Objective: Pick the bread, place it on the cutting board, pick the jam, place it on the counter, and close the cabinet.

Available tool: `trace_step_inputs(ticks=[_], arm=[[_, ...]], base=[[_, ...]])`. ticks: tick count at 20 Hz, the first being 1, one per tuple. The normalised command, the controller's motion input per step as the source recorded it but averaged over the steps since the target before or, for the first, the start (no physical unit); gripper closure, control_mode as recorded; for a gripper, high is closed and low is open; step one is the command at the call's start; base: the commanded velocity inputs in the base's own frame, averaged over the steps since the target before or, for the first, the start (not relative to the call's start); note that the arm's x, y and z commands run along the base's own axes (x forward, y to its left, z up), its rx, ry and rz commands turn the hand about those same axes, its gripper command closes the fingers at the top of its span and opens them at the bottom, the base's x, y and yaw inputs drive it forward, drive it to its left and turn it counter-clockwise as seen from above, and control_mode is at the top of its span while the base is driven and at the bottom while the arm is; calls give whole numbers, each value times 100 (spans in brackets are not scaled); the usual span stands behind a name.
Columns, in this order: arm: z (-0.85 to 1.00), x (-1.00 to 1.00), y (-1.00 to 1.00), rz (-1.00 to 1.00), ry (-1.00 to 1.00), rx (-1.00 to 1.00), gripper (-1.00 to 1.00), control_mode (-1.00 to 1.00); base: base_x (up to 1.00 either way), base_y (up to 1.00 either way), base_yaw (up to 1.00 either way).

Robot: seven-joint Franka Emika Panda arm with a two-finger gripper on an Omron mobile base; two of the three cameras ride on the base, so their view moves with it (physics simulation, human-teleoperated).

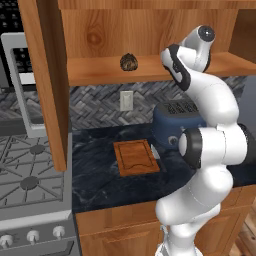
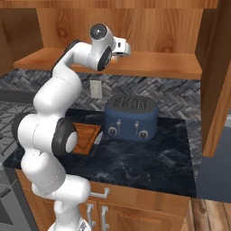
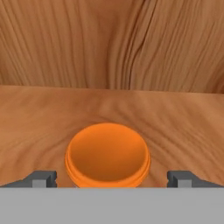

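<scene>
The jam (image 3: 107, 155), an orange jar seen close up, stands on the wooden shelf of the cabinet (image 1: 100, 71). My gripper (image 3: 112, 179) is open, one fingertip (image 3: 43, 178) on each side of the jar and apart from it. In the right base view the hand (image 2: 122, 48) reaches in over the shelf. The bread (image 1: 129, 62), a dark mottled lump, sits on the same shelf to the left of the arm. Below, the reddish-brown cutting board (image 1: 136, 157) lies bare on the dark counter (image 1: 100, 182).
A blue toaster (image 2: 131, 118) stands on the counter right of the board. Both cabinet doors hang open, one at the left (image 1: 45, 85) and one at the right (image 2: 219, 81). A gas stove (image 1: 30, 175) lies left of the counter, and a wall outlet (image 1: 126, 100) is behind it.
</scene>
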Motion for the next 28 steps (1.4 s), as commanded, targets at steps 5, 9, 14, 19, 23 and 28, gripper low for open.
trace_step_inputs(ticks=[5,9,14,19,23,28], arm=[[-12,9,-1,0,0,0,-100,-100],[-6,11,0,0,0,0,-100,-100],[-5,13,0,0,0,0,-100,-100],[-2,14,0,0,0,0,-100,-100],[-3,14,0,0,0,0,-100,-100],[-1,3,0,0,0,0,100,-100]], base=[[0,0,0],[0,0,0],[0,0,0],[0,0,0],[0,0,0],[0,0,0]])
